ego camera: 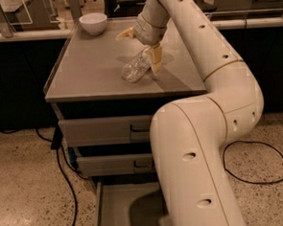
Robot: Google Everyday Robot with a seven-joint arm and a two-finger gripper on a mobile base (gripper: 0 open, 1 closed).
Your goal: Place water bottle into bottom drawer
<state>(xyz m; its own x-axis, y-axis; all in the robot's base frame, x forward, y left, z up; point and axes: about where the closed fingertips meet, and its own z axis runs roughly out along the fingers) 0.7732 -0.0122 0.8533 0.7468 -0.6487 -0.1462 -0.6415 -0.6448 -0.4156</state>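
The water bottle [135, 67], clear and crinkled, lies on its side on the grey cabinet top [90, 65]. My gripper [141, 47] is right over it, open. One yellowish finger [155, 60] stands against the bottle's right side; the other finger [126, 34] sticks out behind it, apart from the bottle. The bottom drawer [116, 212] is pulled out at floor level, its grey floor partly hidden by my arm.
A white bowl [93, 23] stands at the cabinet top's back left. The two upper drawers [104, 130] are shut. My large white arm [201, 145] fills the right front of the cabinet. Black cables [63, 172] lie on the speckled floor on both sides.
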